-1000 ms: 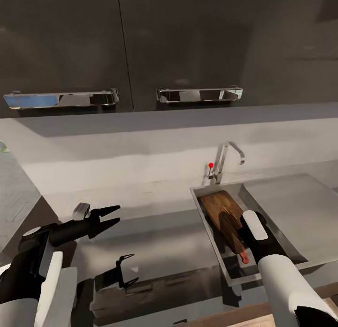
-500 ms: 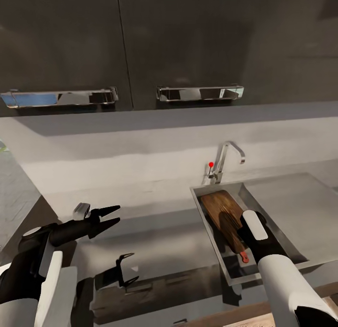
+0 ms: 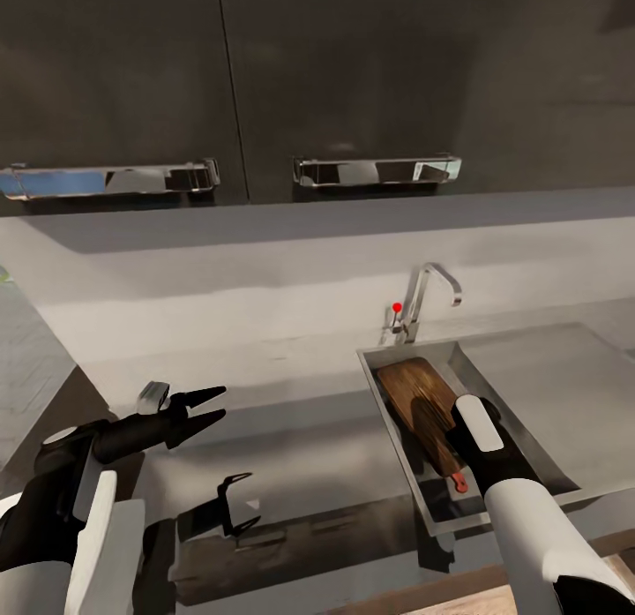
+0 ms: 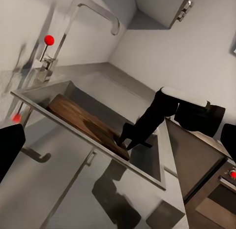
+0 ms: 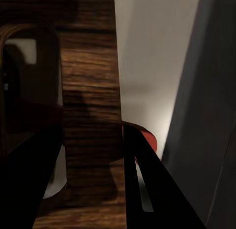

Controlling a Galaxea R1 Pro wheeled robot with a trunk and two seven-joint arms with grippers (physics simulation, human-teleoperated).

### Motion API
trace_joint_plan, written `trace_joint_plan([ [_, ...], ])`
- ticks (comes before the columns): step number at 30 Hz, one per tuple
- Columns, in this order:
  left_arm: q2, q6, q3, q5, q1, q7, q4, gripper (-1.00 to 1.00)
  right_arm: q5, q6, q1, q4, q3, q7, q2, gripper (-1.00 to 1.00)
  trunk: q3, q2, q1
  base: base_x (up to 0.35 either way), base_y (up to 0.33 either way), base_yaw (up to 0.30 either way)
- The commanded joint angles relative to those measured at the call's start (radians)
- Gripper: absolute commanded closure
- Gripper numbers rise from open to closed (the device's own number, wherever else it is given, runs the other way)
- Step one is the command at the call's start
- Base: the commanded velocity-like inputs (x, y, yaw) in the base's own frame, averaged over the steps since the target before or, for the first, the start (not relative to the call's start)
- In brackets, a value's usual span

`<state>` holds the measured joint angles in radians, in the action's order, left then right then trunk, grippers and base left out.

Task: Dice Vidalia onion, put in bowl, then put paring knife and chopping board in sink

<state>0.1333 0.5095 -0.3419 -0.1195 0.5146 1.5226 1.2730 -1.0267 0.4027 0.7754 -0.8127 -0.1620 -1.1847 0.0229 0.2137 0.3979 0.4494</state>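
In the head view, the chopping board (image 3: 418, 401) is seen leaning inside the sink (image 3: 538, 438) with the right gripper (image 3: 438, 431) at its near end, while the left gripper (image 3: 210, 405) is held spread over the countertop (image 3: 309, 456). In the left wrist view, the right gripper's grip on the board (possibly released) cannot be told. In the right wrist view, 2 dark fingers (image 5: 147, 189) are seen straddling the board's edge beside the paring knife (image 5: 147, 138), whose blade is hidden; withdrawal could drag the board.
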Motion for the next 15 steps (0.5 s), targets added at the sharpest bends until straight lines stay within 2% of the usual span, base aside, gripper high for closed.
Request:
trace_joint_plan([
  [1,0.000,0.011,0.000,0.000,0.001,0.004,0.000,-1.00,-0.003,0.010,0.001,-0.001,-0.001,-0.006,0.000,1.00,0.003,0.002,0.001,0.000,0.000,0.000],
  [15,0.000,0.011,0.000,0.000,0.001,0.004,0.000,-1.00,-0.003,0.010,0.001,-0.002,-0.001,-0.006,0.000,1.00,0.011,0.002,0.001,0.000,0.000,0.000],
])
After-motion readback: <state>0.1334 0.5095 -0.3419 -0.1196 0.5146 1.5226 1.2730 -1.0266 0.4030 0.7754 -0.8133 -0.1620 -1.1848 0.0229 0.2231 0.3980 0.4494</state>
